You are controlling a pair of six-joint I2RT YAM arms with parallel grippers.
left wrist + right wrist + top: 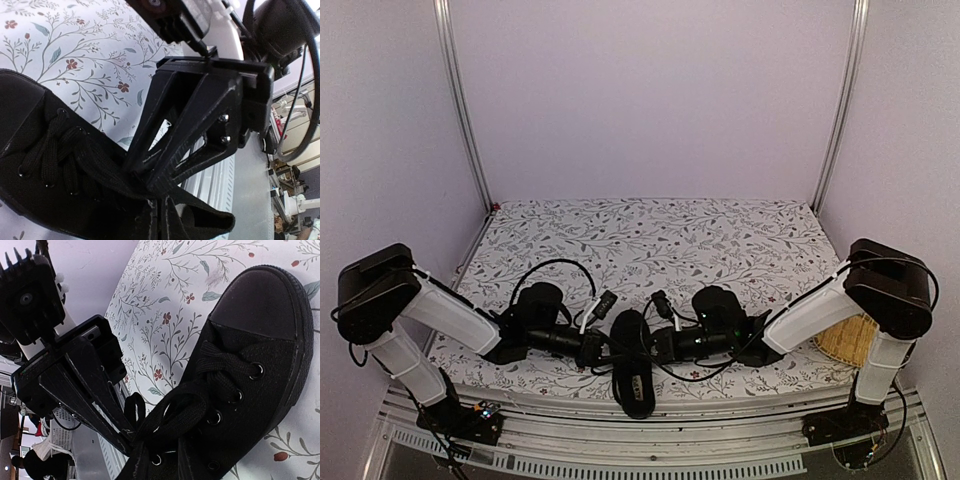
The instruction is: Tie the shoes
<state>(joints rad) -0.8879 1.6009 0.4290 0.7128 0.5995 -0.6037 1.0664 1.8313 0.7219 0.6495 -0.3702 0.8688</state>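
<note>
The black shoe (632,375) lies at six o'clock on the floral cloth (650,235), toe toward twelve and heel toward my bases. My left gripper (131,439) sits at nine o'clock of the laces (220,370), jaws pressed together beside a slack loop (134,410). My right gripper (145,177) faces it from three, tips close, though I cannot tell whether they pinch lace. I should make sure each side holds one strand, then draw outward evenly and low, so the shoe neither lifts nor twists.

Black shoe (632,365) with black laces (220,365) (the eyelets (256,371) glint dull silver) on a white tabletop (720,230) printed with grey-green vines and small red flowers. White-and-black arms (450,315), pale lilac walls (650,90), a tan woven basket (845,340).
</note>
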